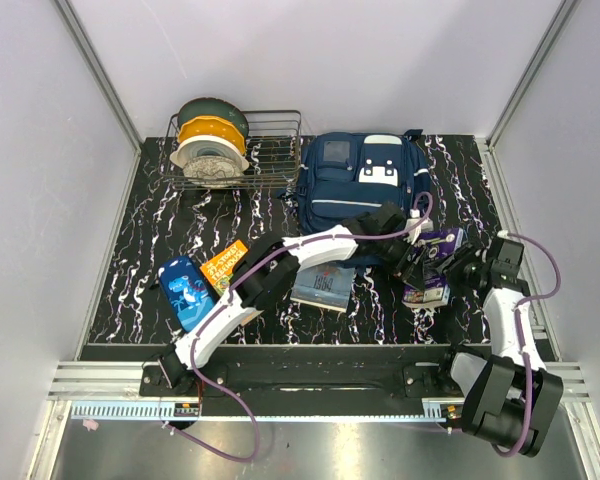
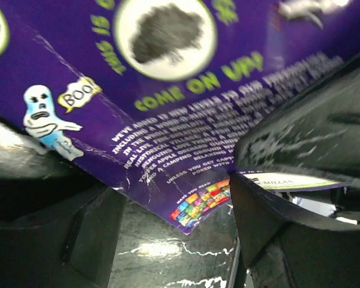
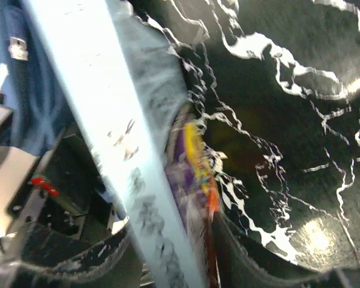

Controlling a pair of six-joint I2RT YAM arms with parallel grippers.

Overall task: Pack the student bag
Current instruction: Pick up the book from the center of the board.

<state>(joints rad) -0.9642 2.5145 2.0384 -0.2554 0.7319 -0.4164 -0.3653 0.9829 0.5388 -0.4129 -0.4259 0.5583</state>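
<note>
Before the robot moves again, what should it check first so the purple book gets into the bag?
1. Purple book off the table: not ok, it still rests there.
2. Right claw holding the book's edge: not ok, it is still closing.
3. Left claw gripping the book: not ok, it is open.
4. Student bag open: cannot tell.
5. Left arm clear of the bag's near side: not ok, it reaches across.

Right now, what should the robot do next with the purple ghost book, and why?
Probably close the left gripper on the purple book: its open fingers straddle the book's edge, the right gripper is still closing on it, and the student bag lies close by.
</note>
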